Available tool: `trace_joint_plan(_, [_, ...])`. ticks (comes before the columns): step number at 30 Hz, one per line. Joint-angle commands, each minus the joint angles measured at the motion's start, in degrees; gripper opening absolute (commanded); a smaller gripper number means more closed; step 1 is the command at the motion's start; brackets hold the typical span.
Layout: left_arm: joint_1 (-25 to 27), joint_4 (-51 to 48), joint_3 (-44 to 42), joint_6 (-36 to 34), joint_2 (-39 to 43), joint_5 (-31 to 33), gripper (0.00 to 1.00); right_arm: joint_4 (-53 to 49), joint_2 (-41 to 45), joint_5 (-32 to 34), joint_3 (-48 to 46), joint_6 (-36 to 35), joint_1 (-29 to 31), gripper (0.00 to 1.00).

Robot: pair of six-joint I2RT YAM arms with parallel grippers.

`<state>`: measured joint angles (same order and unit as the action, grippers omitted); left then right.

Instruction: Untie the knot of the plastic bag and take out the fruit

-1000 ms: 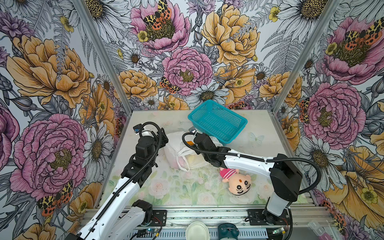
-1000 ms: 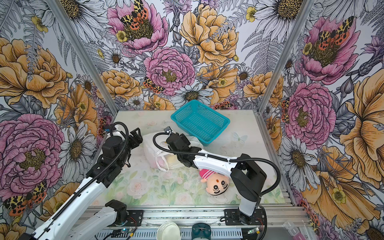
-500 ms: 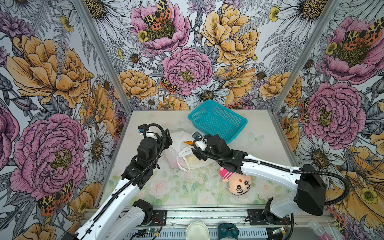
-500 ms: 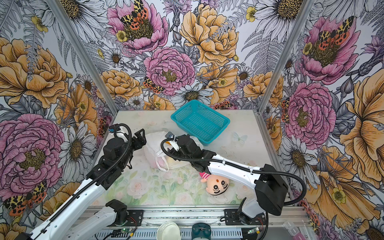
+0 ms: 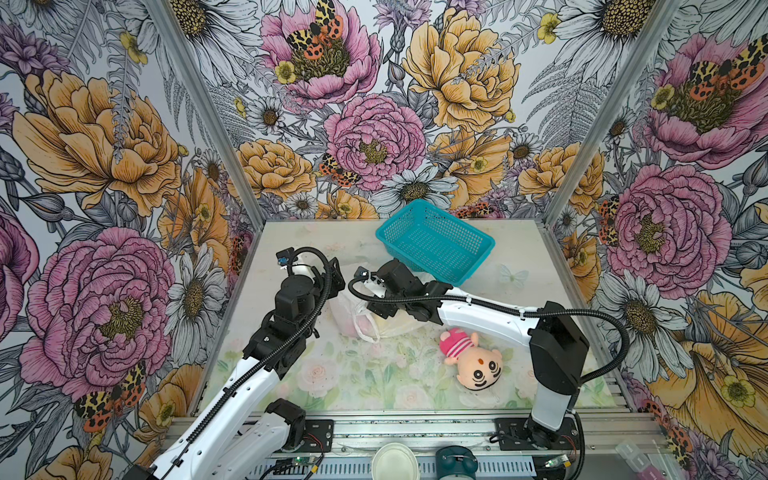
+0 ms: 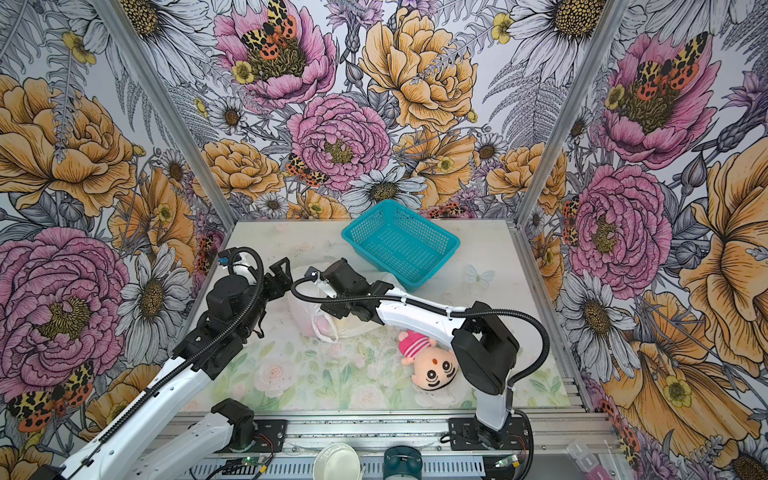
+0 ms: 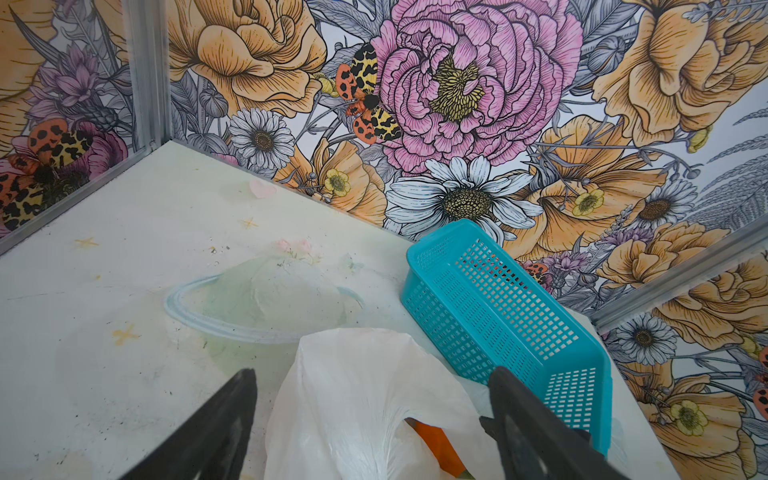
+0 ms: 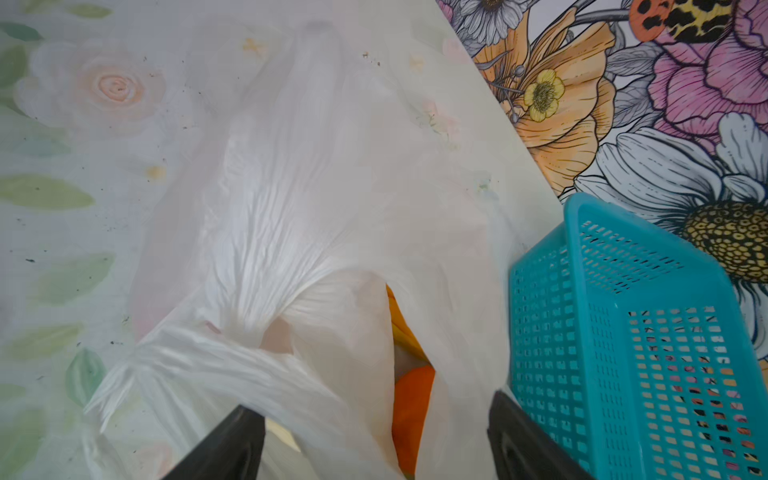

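The white plastic bag point(image 5: 353, 309) point(image 6: 307, 307) lies mid-table, with pink and yellow fruit showing faintly through the film. In the right wrist view its film gathers into a bunched twist, the knot point(image 8: 245, 328), with a loose handle tuft trailing from it. A slit in the bag point(image 8: 311, 232) shows an orange fruit point(image 8: 411, 407) under a yellow one point(image 8: 399, 324). My right gripper point(image 8: 374, 432) stands open over that slit, with film between its jaws. My left gripper point(image 7: 374, 411) is open too, over the bag point(image 7: 353, 395) and the orange fruit point(image 7: 436, 440).
A teal basket point(image 5: 436, 241) point(image 6: 399, 241) point(image 7: 519, 316) point(image 8: 623, 332) stands tilted just behind the bag, touching it. A plush doll with a pink striped shirt lies front right under the right arm. Flowered walls enclose three sides.
My right gripper has opened from shut and let go of the bag film. Its elbow swung out and back. The left gripper has edged toward the bag.
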<state>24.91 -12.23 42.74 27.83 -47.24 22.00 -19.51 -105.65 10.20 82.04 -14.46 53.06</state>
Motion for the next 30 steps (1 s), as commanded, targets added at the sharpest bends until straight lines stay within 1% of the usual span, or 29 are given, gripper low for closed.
trace_joint_plan(1, [0.46, -0.04, 1.26, -1.49, 0.55, 1.25, 0.89, -2.24, -2.20, 0.36, 3.06, -0.75, -0.40, 0.83])
trace_joint_plan(3, [0.49, 0.09, 1.24, -1.47, 0.33, 1.16, 0.89, -2.20, -3.14, 1.65, 4.18, -0.36, -0.49, 0.79])
trace_joint_plan(5, [0.48, 0.09, 1.36, -1.55, 0.22, 1.10, 0.89, -2.14, -4.23, 3.52, 5.54, 0.21, -0.56, 0.72])
trace_joint_plan(6, [0.49, 0.06, 1.32, -1.54, 0.14, 1.09, 0.89, -2.13, -4.79, 5.33, 6.40, 0.58, -0.64, 0.62])
trace_joint_plan(7, [0.43, 0.09, 1.37, -1.55, 0.13, 1.06, 0.89, -2.06, -5.11, 6.44, 6.82, 0.95, -0.67, 0.55])
trace_joint_plan(8, [0.48, 0.08, 1.36, -1.56, 0.13, 1.12, 0.89, -2.03, -5.43, 7.88, 7.52, 1.55, -0.83, 0.38])
trace_joint_plan(9, [0.49, 0.09, 1.31, -1.56, 0.13, 1.07, 0.89, -2.03, -5.49, 8.96, 8.09, 2.30, -0.98, 0.24])
trace_joint_plan(11, [0.45, 0.10, 1.38, -1.56, 0.13, 0.94, 0.89, -1.86, -4.86, 10.34, 8.57, 3.93, -1.48, 0.05])
trace_joint_plan(12, [0.53, 0.05, 1.38, -1.56, 0.14, 0.94, 0.89, -1.51, -4.30, 10.64, 8.47, 4.67, -1.70, 0.00])
trace_joint_plan(15, [0.56, 0.10, 1.32, -1.56, 0.22, 0.77, 0.89, 1.68, -0.14, 12.33, 5.75, 7.36, -2.45, 0.00])
trace_joint_plan(19, [0.75, 0.10, 1.32, -1.56, 0.61, 0.25, 0.89, 10.11, 9.97, 15.29, -3.35, 12.29, -4.32, 0.00])
trace_joint_plan(21, [1.18, 0.06, 1.28, -1.63, 0.90, 0.25, 0.89, 13.88, 16.32, 14.52, -8.83, 16.61, -6.30, 0.00])
trace_joint_plan(25, [3.46, 0.10, 1.62, -2.67, 1.59, 1.51, 0.89, 20.96, 27.69, 8.38, -20.29, 26.37, -12.49, 0.00])
trace_joint_plan(27, [5.48, 0.01, 1.79, -3.29, 1.80, 2.34, 0.89, 21.96, 31.34, 8.25, -23.86, 29.86, -14.59, 0.00])
trace_joint_plan(30, [9.26, -1.36, 3.14, -4.34, 1.63, 4.16, 0.89, 21.97, 34.63, 9.13, -27.14, 33.74, -17.68, 0.00])
